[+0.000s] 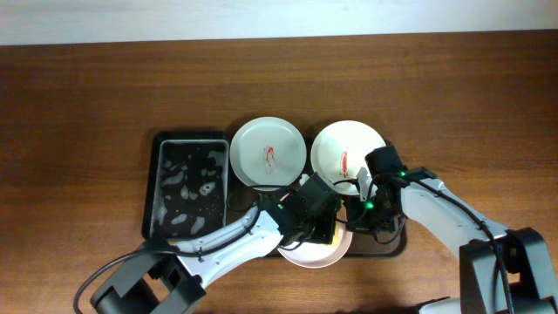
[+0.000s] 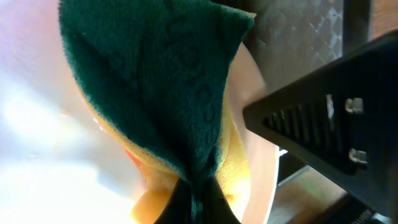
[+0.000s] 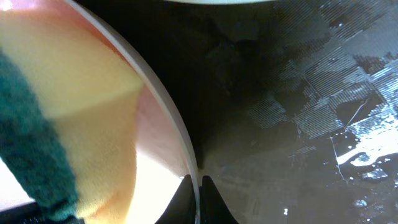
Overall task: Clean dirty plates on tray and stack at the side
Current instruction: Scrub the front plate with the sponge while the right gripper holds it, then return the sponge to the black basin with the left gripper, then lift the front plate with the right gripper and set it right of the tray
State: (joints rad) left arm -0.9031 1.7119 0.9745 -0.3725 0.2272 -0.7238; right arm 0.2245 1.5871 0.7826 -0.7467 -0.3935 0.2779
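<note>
Three plates lie on the dark brown tray. A pale greenish-white plate and a white plate sit at the back, each with a red smear. The third plate is at the front. My left gripper is shut on a yellow sponge with a green scouring side and presses it on this plate. My right gripper is shut on that plate's rim. The sponge and the wet tray floor also show in the right wrist view.
A black container with foamy water stands to the left of the tray. Brown tabletop lies all around. My right arm reaches in from the lower right. Its gripper shows close in the left wrist view.
</note>
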